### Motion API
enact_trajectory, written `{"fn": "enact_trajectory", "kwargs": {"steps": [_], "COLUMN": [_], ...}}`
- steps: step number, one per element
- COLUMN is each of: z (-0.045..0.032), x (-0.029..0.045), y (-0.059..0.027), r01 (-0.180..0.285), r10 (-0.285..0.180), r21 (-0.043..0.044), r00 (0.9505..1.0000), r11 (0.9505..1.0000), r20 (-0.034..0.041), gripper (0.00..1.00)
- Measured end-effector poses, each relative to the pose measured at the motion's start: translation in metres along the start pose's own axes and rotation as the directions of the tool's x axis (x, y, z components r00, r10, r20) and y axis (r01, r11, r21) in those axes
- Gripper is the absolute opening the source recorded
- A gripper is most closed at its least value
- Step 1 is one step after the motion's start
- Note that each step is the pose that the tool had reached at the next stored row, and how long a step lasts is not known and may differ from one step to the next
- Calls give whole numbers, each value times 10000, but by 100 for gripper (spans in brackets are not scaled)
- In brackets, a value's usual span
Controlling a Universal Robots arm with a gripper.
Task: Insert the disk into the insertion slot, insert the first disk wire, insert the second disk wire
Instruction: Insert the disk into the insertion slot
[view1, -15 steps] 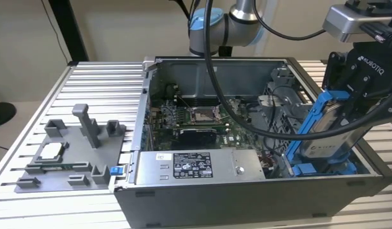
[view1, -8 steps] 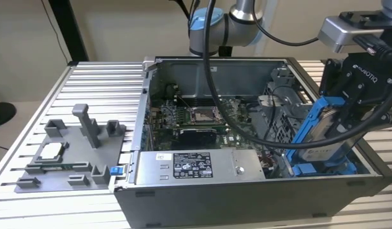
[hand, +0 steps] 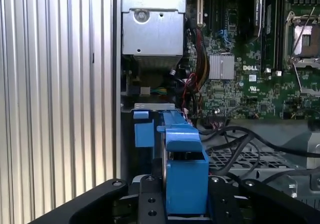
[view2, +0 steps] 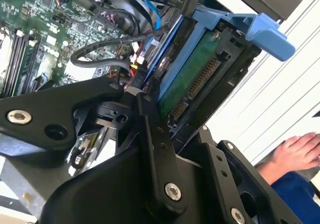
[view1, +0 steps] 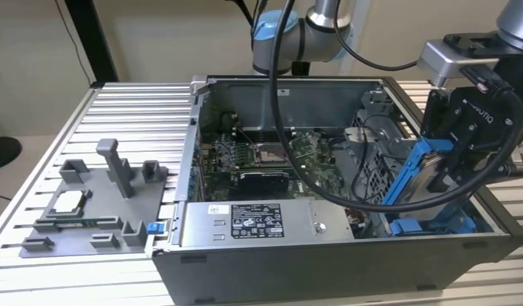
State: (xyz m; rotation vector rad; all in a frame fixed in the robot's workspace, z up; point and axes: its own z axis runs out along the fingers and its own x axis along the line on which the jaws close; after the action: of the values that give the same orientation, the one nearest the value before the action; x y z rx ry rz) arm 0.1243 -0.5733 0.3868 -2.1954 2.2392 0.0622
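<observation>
pincer clamped on the disk over the open computer case
at the exterior view's right the disk stands tilted, its lower end down by the blue rails of the insertion slot, its upper end above the case rim. in the first wrist view black fingers flank its blue rail. the grey fixture tray lies on the tabletop at the exterior view's left. a hand shows in the second wrist view.
</observation>
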Motion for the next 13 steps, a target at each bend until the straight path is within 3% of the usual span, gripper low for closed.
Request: {"fn": "enact_trajectory", "kwargs": {"steps": [5,6,10,13], "z": [51,50,-21,-128], "x": [1,2,0,-4], "y": [-1,-1,1,3], "r01": [0,0,1,1], "r10": [0,0,0,-1], "r21": [0,-2,-34,-53], "r00": [10000,10000,10000,9999], "r11": [10000,10000,10000,10000], "r20": [0,3,71,117], "gripper": [0,100,100,100]}}
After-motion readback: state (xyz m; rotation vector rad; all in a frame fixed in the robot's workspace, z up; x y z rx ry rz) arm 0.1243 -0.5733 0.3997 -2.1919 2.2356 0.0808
